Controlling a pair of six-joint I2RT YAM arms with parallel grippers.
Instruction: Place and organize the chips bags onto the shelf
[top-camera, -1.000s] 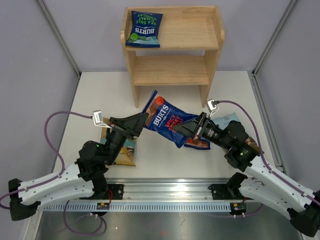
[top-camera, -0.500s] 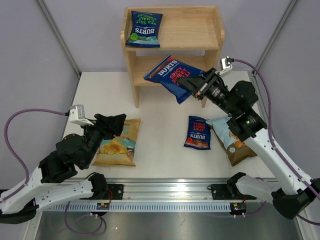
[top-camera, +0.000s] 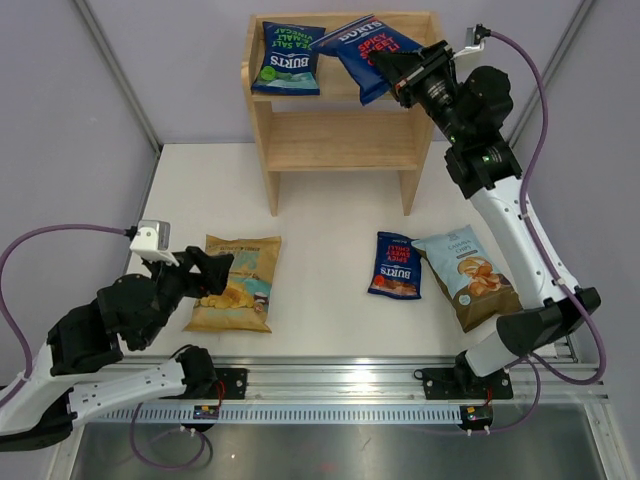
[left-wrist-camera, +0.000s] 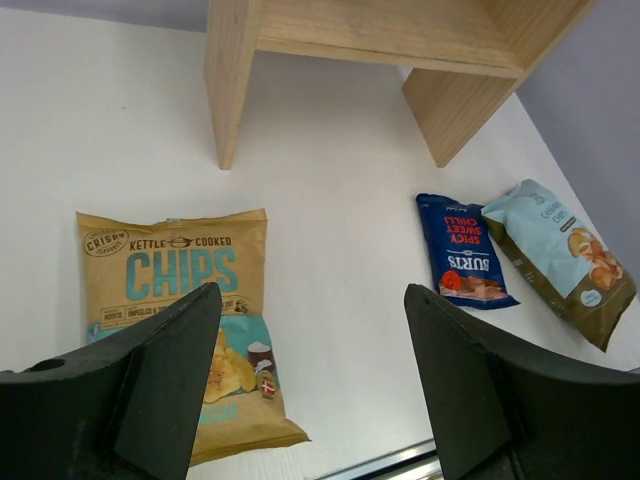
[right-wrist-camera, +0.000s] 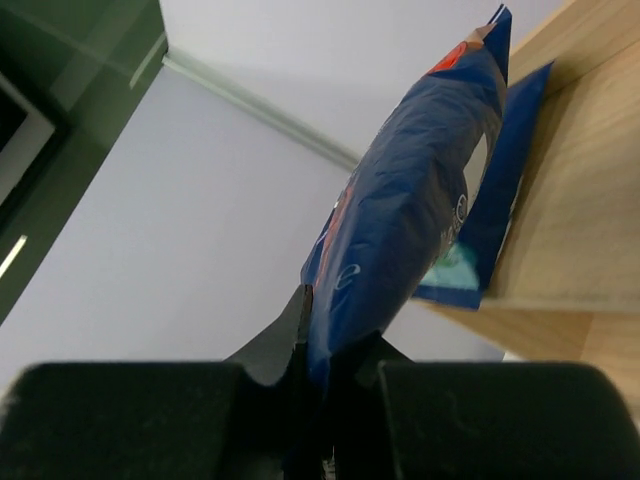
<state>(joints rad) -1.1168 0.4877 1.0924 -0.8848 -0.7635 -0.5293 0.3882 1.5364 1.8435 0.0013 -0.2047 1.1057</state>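
Right end effector (top-camera: 390, 72): clenched on red-lettered Burts bag (top-camera: 362, 40), bag tilted over shelf (top-camera: 345, 140) top tier, beside green-lettered Burts bag (top-camera: 289, 58). Left end effector (top-camera: 212, 275): released, held well above table.

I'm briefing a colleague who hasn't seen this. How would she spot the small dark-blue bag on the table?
Find the wooden shelf at the back of the white table, then look in front of its right leg. A small Burts bag lies flat there, just left of a larger light-blue-and-brown bag. It is the table's only dark-blue bag.
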